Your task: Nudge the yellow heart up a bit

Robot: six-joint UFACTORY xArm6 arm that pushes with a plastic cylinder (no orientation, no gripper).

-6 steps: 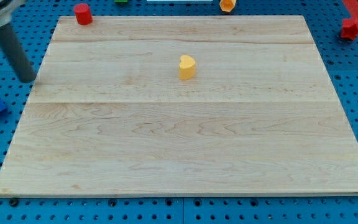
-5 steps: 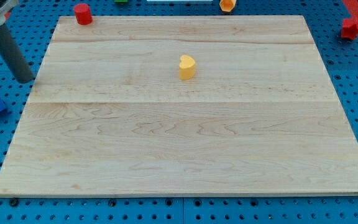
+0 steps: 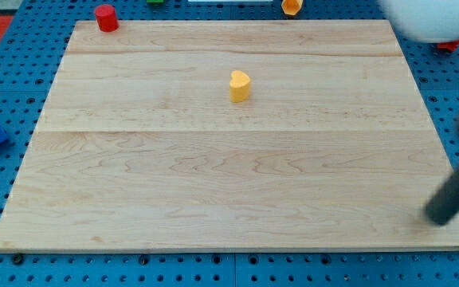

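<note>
Swung from the view's left edge to the lower right of the worktop [image 3: 213, 199]; my tip [image 3: 437, 219] stood well apart from the yellow heart [image 3: 239, 86], blurred; no jaws on this tool, only a bare rod. Needed next, by judgement: coming in below the heart, centred under it, then pushing gently toward the view's top. Looked small, glossy, upright, near upper centre of the worktop.

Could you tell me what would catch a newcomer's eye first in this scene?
Probably the yellow heart, alone on the wooden board a little above its centre. Next, my tip, blurred, at the board's right edge near the view's bottom right, far from the heart. A red cylinder sits at the board's top left corner.
</note>
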